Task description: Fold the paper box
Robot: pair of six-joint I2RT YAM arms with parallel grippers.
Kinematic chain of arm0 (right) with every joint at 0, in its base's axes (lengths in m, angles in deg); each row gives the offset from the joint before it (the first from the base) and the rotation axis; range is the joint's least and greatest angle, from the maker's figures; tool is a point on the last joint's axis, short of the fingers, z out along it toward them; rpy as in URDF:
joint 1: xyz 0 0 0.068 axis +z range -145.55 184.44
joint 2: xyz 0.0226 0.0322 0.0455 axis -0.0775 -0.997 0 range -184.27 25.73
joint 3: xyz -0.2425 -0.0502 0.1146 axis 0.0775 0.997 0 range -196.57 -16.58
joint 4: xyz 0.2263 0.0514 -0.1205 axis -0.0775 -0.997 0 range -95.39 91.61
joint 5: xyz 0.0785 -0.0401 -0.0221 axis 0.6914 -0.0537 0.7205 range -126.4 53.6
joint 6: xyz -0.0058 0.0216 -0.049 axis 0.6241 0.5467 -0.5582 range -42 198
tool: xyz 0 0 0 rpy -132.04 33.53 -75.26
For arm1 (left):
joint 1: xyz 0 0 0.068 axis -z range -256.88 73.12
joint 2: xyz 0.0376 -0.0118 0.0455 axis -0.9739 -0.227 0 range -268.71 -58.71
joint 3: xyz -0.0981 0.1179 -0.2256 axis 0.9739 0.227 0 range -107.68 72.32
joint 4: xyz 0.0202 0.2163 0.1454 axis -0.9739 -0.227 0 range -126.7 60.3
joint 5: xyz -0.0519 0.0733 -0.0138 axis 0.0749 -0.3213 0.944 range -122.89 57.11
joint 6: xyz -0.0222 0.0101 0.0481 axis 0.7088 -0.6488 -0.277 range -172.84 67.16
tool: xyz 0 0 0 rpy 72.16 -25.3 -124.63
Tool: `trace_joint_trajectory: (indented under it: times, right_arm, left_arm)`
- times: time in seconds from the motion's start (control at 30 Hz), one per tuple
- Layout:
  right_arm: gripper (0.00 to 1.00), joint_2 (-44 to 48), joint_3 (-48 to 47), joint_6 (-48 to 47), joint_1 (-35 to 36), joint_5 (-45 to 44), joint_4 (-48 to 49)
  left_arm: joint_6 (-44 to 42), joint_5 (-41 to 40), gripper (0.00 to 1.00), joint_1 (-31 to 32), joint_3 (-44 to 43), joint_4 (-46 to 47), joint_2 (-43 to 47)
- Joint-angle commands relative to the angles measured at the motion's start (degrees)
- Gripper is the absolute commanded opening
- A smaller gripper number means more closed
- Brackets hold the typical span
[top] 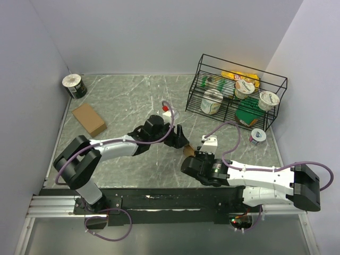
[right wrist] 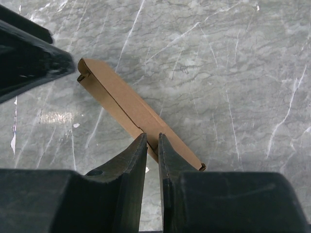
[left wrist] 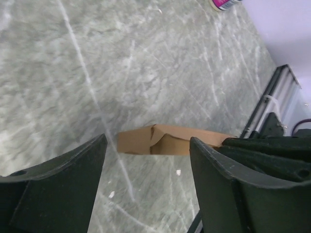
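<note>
Brown cardboard paper box [right wrist: 131, 109] toward the near edge of the table [top: 133, 90], mid-way along, pinched at one end by the nearly closed right hand [right wrist: 152, 139]; left hand [left wrist: 148, 141] gapes wide, empty, at its free end; next, I'd guess, that end wants tucking shut.

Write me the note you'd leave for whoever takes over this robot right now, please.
Left gripper: open, at the paper box's far end.
Right gripper: shut on the box's near edge.
Box is between the two grippers; a second brown box lies far left.
Done: it looks folded into a slim shape.
Left: the end by the left gripper seems not fully tucked.
</note>
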Motion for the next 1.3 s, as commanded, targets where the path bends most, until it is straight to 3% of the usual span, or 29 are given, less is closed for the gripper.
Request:
trace_joint_trajectory:
  times: [0.0,0.43,0.87,1.27]
  right_arm:
    - [0.23,-1.44,2.73,0.69,0.49,4.15,-7.16]
    - [0.24,-1.97,2.65,0.34,0.32,4.33,-6.9]
    - [0.25,-2.15,2.65,0.51,0.49,4.33,-6.9]
    - [0.27,-2.24,2.73,1.04,0.4,3.98,-7.42]
  left_arm:
    - [2.87,4.71,0.72,0.06,-3.24,6.01,-2.23]
    - [3.93,6.73,0.55,0.06,-4.64,8.3,-7.06]
    - [4.36,8.22,0.22,0.06,-2.63,9.62,-7.77]
    - [4.72,9.19,0.13,0.06,1.15,11.11,-7.51]
